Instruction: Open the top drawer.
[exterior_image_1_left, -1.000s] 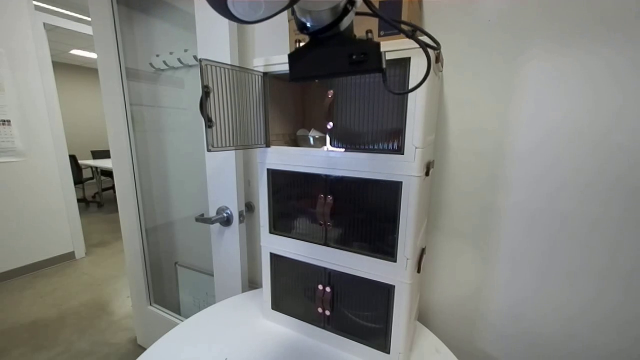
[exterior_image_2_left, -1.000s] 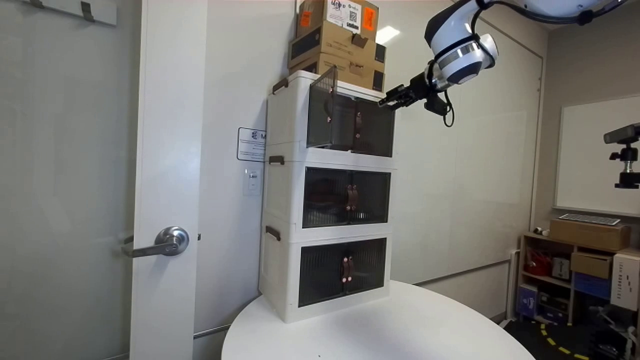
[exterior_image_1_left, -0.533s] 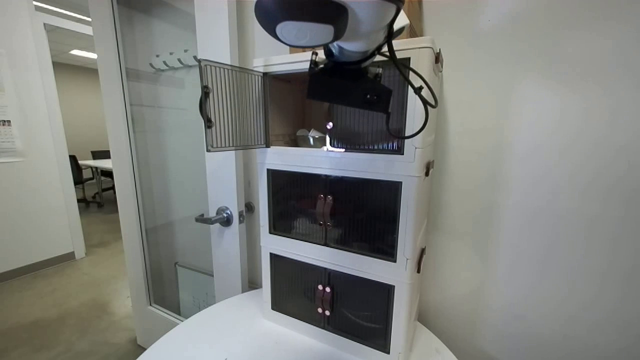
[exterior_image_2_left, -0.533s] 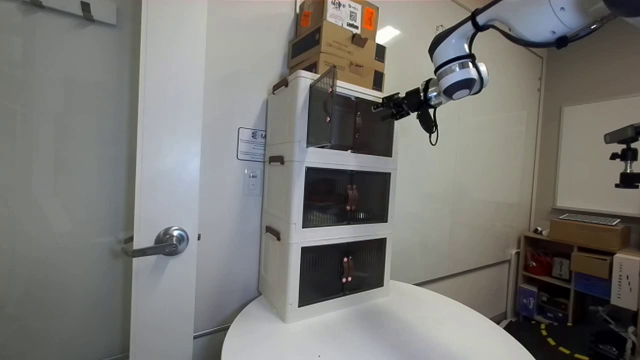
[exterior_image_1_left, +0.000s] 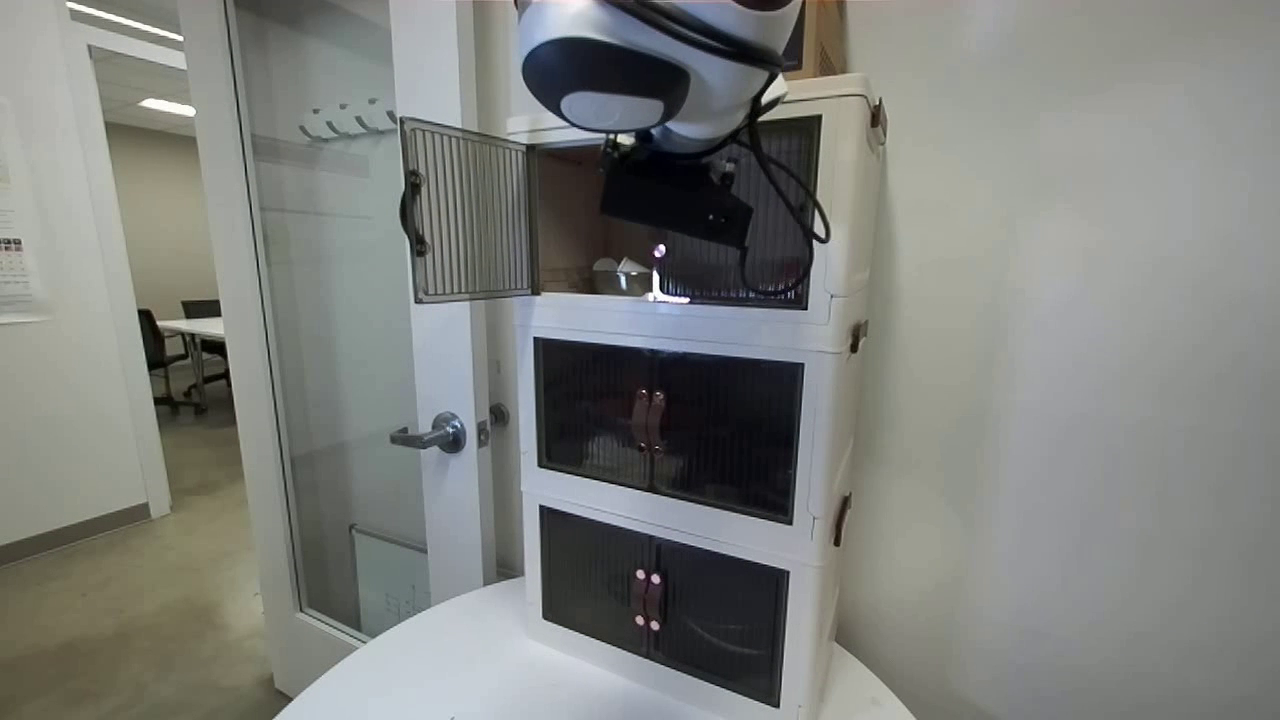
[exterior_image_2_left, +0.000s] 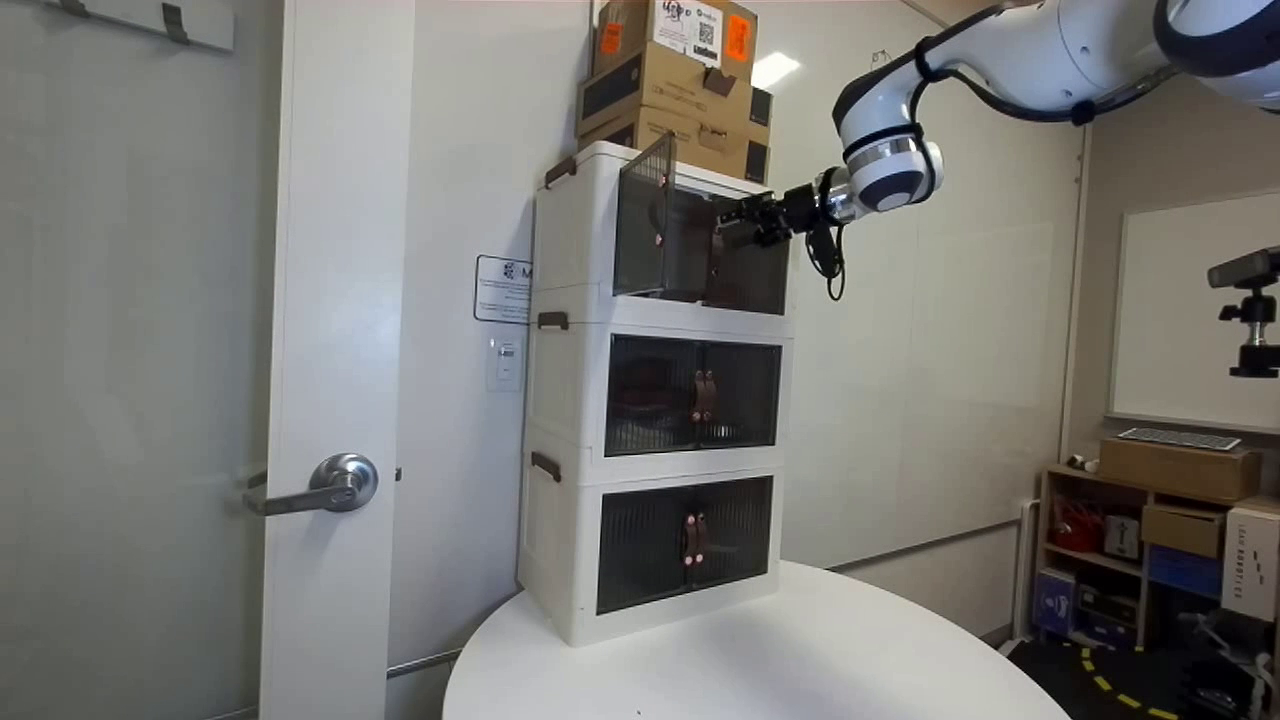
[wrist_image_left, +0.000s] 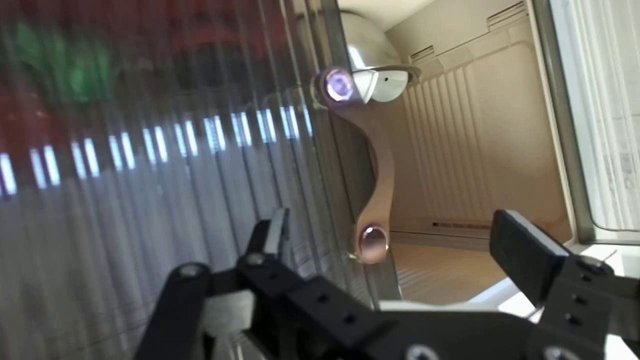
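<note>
The top drawer is a cream-framed compartment with one ribbed grey door panel swung open and the panel beside it closed. The tan interior shows through the open half. The closed panel carries a brown strap handle with a round stud at each end. My gripper is open and empty, with its fingers on either side of the handle's lower stud in the wrist view, apart from the strap. In an exterior view my gripper is in front of the closed panel; its fingertips are hidden in the opposite view.
A metal bowl with white items sits inside the compartment. Blurred red and green shapes show at the closed panel. Two lower compartments have closed dark doors. Cardboard boxes are stacked on top. A round white table bears the cabinet.
My arm has moved down and in toward the closed panel of the top compartment, bringing the gripper closer to the handle. The open and closed panels have not moved.
</note>
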